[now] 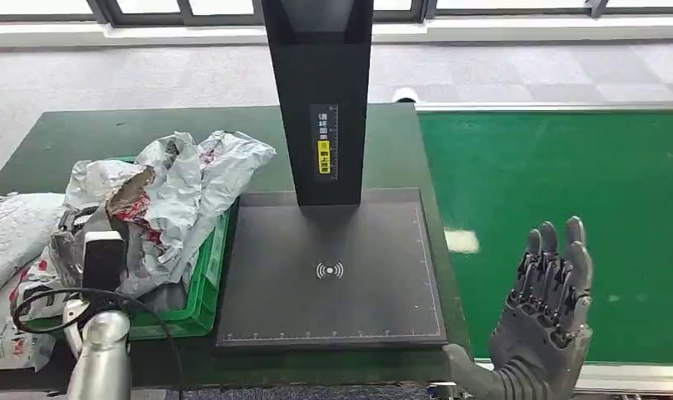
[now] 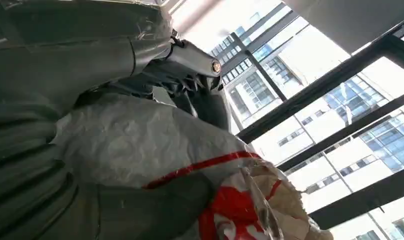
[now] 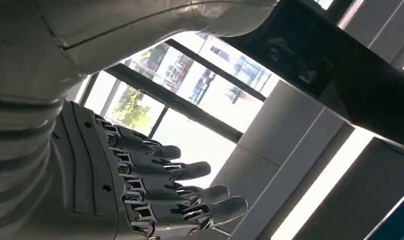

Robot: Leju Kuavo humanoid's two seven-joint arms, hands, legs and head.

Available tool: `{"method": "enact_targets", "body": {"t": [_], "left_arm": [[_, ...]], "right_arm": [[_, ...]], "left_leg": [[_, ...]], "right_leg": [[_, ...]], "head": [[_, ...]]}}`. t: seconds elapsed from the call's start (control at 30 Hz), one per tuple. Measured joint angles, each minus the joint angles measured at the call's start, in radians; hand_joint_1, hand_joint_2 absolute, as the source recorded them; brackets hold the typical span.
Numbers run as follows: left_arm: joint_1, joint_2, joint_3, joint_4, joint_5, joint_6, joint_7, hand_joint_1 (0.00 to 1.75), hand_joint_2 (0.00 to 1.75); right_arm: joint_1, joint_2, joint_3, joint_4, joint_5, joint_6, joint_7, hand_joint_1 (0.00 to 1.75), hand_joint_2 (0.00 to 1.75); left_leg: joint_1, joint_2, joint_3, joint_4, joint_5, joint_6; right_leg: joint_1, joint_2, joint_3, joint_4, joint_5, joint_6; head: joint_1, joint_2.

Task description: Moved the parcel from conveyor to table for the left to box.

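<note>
One green box, heaped parcels; right hand empty.

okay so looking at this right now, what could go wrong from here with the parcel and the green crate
The left hand holds a crumpled parcel above a green crate already heaped with parcels, so it may slide off the pile when released. The parcel's wrap looks torn, so it could rip further. The right hand is raised, open, beside the scanner pad; a swing could clip its edge.
</note>
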Motion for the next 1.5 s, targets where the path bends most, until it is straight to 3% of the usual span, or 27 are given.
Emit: {"method": "enact_targets", "body": {"t": [0.13,0.47,1.17,1.3,1.33,1.5], "left_arm": [[0.030,-0.011,-0.011,-0.039,0.029,0.023,-0.014,0.00,0.00],[0.174,-0.053,-0.118,-0.314,0.231,0.094,-0.188,0.00,0.00],[0.220,-0.069,-0.157,-0.428,0.248,0.095,-0.196,0.00,0.00],[0.233,-0.069,-0.164,-0.457,0.375,0.087,-0.244,0.00,0.00],[0.241,-0.069,-0.173,-0.477,0.409,0.087,-0.247,0.00,0.00],[0.263,-0.052,-0.216,-0.559,0.493,0.058,-0.252,0.00,0.00]], "right_arm": [[0.000,0.000,0.000,0.000,-0.002,-0.006,0.000,0.00,1.75],[0.005,0.000,0.000,0.000,-0.019,-0.048,0.000,0.00,1.75],[0.005,0.000,0.000,0.000,-0.021,-0.049,0.000,0.00,1.75],[0.005,0.000,0.000,0.000,-0.047,-0.047,0.000,0.00,1.75],[0.005,0.000,0.000,0.000,-0.055,-0.047,0.000,0.00,0.00],[-0.001,-0.006,0.005,0.000,-0.098,-0.100,0.000,0.00,0.00]], "left_leg": [[0.000,0.000,0.000,0.000,0.000,0.000],[0.000,0.000,-0.001,0.000,-0.001,0.001],[0.000,0.000,0.000,0.000,-0.001,0.001],[0.000,0.000,0.000,0.000,-0.001,0.001],[0.000,0.000,0.000,0.000,-0.001,0.001],[0.000,0.000,0.000,0.000,-0.001,0.001]], "right_leg": [[0.000,0.000,0.000,0.000,0.000,0.000],[0.000,0.000,0.000,0.000,-0.001,0.001],[0.000,0.000,0.001,0.000,-0.001,0.001],[0.000,0.000,0.001,0.000,-0.001,0.001],[0.000,0.000,0.001,0.000,-0.001,0.001],[0.000,-0.001,0.001,0.000,-0.001,0.001]], "head": [[0.000,0.000],[0.000,0.000],[0.000,0.000],[0.000,0.000],[0.000,0.000],[0.000,0.000]]}}
